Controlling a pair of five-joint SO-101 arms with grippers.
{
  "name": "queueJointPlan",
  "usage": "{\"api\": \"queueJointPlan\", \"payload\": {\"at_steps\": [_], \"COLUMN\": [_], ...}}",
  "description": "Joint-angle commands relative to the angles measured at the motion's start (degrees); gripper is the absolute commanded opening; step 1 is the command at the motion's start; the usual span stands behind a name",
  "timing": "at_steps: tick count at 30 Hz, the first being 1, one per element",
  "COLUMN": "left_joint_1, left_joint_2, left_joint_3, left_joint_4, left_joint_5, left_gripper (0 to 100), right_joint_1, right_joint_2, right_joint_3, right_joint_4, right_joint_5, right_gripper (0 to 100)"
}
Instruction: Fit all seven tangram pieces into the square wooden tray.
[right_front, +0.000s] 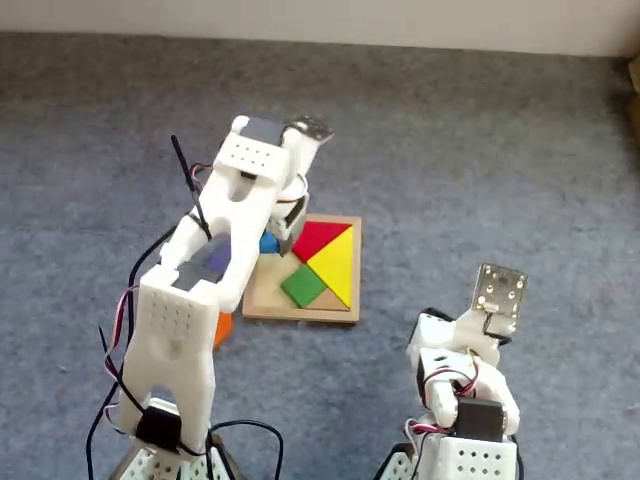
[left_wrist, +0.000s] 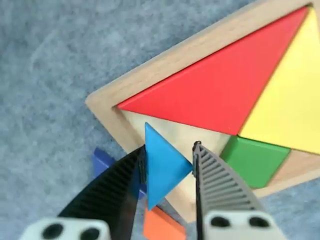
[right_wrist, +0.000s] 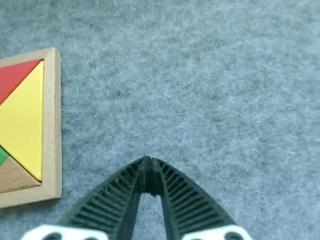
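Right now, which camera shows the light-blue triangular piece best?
Left wrist view: the light-blue triangular piece sits centre frame, clamped in the left gripper over the square wooden tray's bare corner. High view catches just a blue sliver beside the arm. Right wrist view faces the tray's opposite rim and grey carpet.

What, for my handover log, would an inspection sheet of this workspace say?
Surface: grey carpet.
Job's things: wooden tray holds red piece, yellow piece, green piece; dark blue piece and orange piece lie outside it.
Clutter: nothing seen.
Grippers: left gripper shut on blue triangle over the tray's bare corner; right gripper shut, empty, over carpet.
Cables: black cable along the left arm.
Surroundings: pale wall beyond the carpet.
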Motion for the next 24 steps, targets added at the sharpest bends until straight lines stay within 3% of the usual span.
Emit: {"api": "queueJointPlan", "payload": {"at_steps": [1,8,19,24], "left_joint_1": [1.8,1.89,1.8,1.8], "left_joint_2": [-4.18,-4.26,-4.0,-4.0], "left_joint_3": [0.04,-0.04,0.57,3.3], "left_joint_4": [-1.05,-1.14,-1.05,-0.97], "left_joint_5": [-8.88,-8.53,20.13,25.58], "left_gripper": [12,12,13,30], "right_joint_1": [0.92,1.01,1.1,1.1], "right_joint_2": [-0.31,-0.4,-0.4,-0.4], "right_joint_3": [8.22,8.22,8.22,8.22], "right_joint_4": [-1.45,-1.45,-2.33,-2.33], "right_joint_5": [0.53,0.53,0.53,0.53], "right_gripper": [0.5,0.5,0.5,0.5]}}
